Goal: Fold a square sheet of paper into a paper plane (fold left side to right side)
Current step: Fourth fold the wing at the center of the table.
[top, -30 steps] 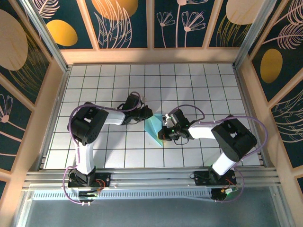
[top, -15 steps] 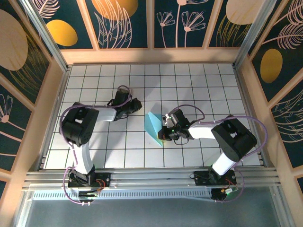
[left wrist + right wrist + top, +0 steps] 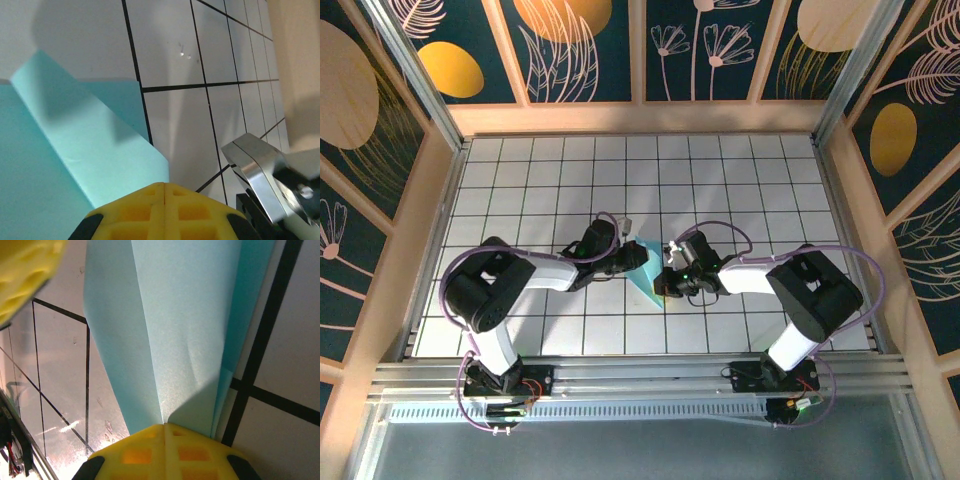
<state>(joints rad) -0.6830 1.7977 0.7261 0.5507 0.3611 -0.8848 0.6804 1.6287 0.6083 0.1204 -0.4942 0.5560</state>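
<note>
Top external: folded paper on surface.
Left gripper: jaws together at paper's left edge.
Right gripper: jaws clamped on paper.

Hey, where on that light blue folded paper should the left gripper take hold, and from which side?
Probably its left edge, approached from the left and low to the table. The folded paper lies nearly flat, so only an edge offers a pinch, and the right gripper sits at its right side. The left gripper, closed, is at that left edge.
</note>
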